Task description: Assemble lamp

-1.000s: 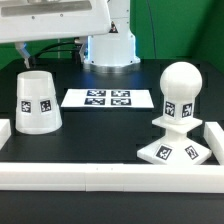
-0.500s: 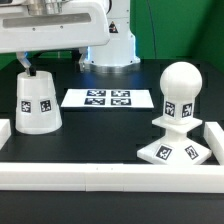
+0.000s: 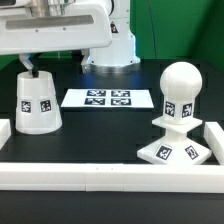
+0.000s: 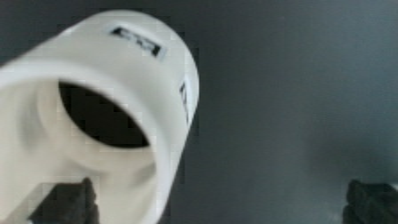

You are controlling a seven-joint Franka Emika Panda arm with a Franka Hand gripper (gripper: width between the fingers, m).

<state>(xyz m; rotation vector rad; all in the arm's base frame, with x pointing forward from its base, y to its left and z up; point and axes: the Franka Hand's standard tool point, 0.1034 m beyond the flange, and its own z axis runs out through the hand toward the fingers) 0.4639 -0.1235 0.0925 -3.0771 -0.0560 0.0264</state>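
Note:
The white tapered shade [image 3: 37, 103] stands wide end down at the exterior view's left, with a tag on its side. One gripper [image 3: 27, 62] finger reaches into the shade's open top. In the wrist view the shade [image 4: 107, 110] fills one side, its dark top hole showing; one dark fingertip [image 4: 71, 203] overlaps its wall, the other fingertip [image 4: 374, 200] is far off over the black table. The jaws stand wide open and hold nothing. The bulb [image 3: 181, 92] stands upright on the square base [image 3: 176, 150] at the exterior view's right.
The marker board [image 3: 97, 98] lies flat on the black table behind the middle. White border rails [image 3: 110, 172] run along the front and sides. The robot's white base [image 3: 108, 45] stands at the back.
The arm has come down over the shade; the finger now shows inside the shade's open top. Between half a second ago and now, the gripper moved down a little.

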